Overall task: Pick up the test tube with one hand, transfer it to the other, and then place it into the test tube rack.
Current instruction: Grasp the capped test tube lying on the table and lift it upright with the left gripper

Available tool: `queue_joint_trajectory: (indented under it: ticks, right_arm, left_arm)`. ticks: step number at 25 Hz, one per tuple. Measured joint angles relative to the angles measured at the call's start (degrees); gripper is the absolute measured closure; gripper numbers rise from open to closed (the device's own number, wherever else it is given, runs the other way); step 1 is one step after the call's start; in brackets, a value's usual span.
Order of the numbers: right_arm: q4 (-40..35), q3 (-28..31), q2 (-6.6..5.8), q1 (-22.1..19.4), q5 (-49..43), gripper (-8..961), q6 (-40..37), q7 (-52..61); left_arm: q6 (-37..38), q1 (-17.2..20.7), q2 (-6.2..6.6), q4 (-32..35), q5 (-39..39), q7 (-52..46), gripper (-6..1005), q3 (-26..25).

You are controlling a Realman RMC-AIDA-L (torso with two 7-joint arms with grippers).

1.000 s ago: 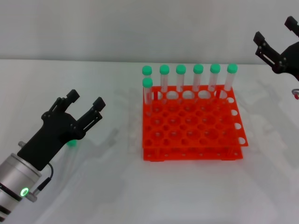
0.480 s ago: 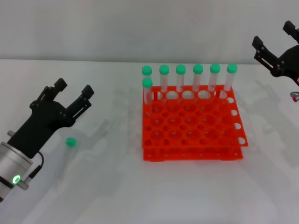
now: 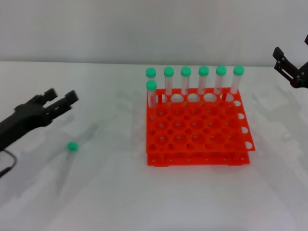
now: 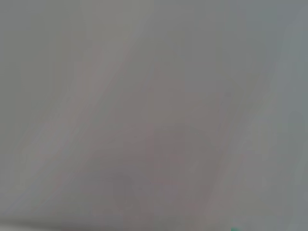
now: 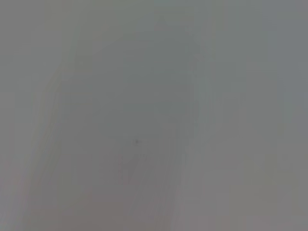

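1. Centrally, the orange-red test tube rack (image 3: 198, 129) stands on the white table (image 3: 144, 192); seven green-capped tubes (image 3: 203, 81) stand upright along its far side.
2. Left of the rack, the test tube (image 3: 69, 161) lies flat on the table, green cap toward the far side.
3. Above and left of it, the left gripper (image 3: 61, 99) hovers, fingers wide apart, holding nothing.
4. At far right, the right gripper (image 3: 294, 72) hangs raised, apparently open; both wrist views show only blank grey.
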Motion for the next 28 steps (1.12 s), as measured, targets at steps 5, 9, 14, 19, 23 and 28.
queue_joint_trajectory:
  ticks: [5, 9, 14, 19, 23, 28]
  right_arm:
    - [0.1, 0.6, 0.00, -1.2, 0.1, 124, 0.0, 0.0]
    - [0.3, 0.8, -0.02, -2.8, 0.8, 124, -0.2, 0.0]
    - [1.6, 0.9, -0.02, -3.5, 1.3, 124, -0.6, 0.0]
    - [2.5, 0.9, 0.02, -3.7, 1.5, 124, -0.6, -0.1]
    - [3.4, 0.9, 0.12, -3.8, 2.0, 123, -0.6, -0.1]
    - [3.9, 0.9, 0.15, -3.7, 2.5, 124, -0.7, -0.1]
  left_arm:
    - [4.8, -3.7, -0.04, -15.0, 10.2, -17.4, 107, 0.0]
    - [11.7, -7.7, 0.06, -28.1, 19.1, -28.2, 107, 0.0]
    - [18.3, -12.1, 0.88, -40.1, 29.7, -37.0, 108, 0.1]
    - [19.8, -18.7, 2.61, -42.0, 47.2, -40.6, 108, 0.2]
    - [18.8, -22.3, 2.67, -41.5, 55.8, -41.0, 109, 0.2]
    - [15.5, -24.3, 2.84, -34.9, 59.1, -41.7, 109, 0.2]
